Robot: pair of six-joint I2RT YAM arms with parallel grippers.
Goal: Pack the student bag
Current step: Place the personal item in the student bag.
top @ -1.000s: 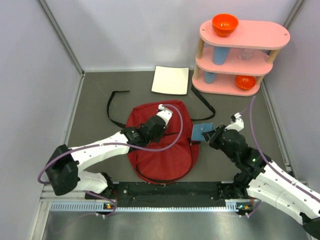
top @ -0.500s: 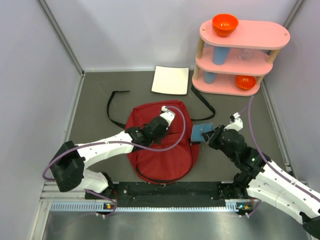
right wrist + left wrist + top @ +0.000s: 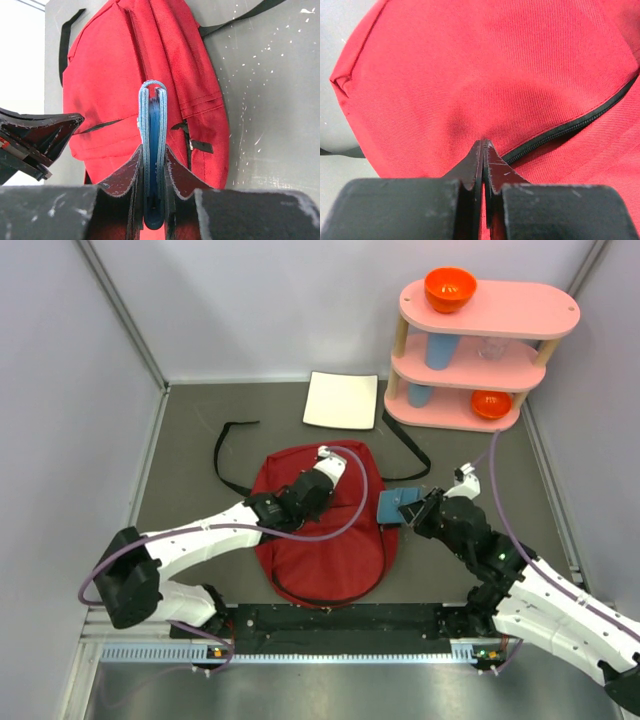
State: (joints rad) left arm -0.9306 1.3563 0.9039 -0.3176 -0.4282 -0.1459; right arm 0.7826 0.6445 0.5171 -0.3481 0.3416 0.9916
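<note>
Change: left gripper [image 3: 483, 145] has gone from part-open to fully pinched, tips together on the bag [image 3: 495, 75] right at the zip [image 3: 570, 131]. The arm has barely shifted otherwise.
Right side: right gripper [image 3: 152, 152] is narrow, clamped on the book [image 3: 151, 110] (blue, spine away from the wrist). It has crept slightly toward the bag's right edge.
Meaning: we read the pinch as a grab on fabric by the zip, to lift the mouth so the book can go in. We cannot tell whether a fold is actually caught.
Progress: early, we judge. The book is outside the bag, and the zip shows only as a thin dark line.
Bag: flat mid-table [image 3: 190, 440] between the arms, its near end just beside the rail [image 3: 340, 620].
Edges: the book sits at the bag's right edge, and we cannot tell if they touch. Straps [image 3: 225, 450] trail off toward the back on both sides.
Room: there is bare table right of the bag for the right arm. The plate [image 3: 341, 399] and shelf [image 3: 480, 360] are close together at the back. The left arm lies across the bag, so any lift goes up, not sideways.
</note>
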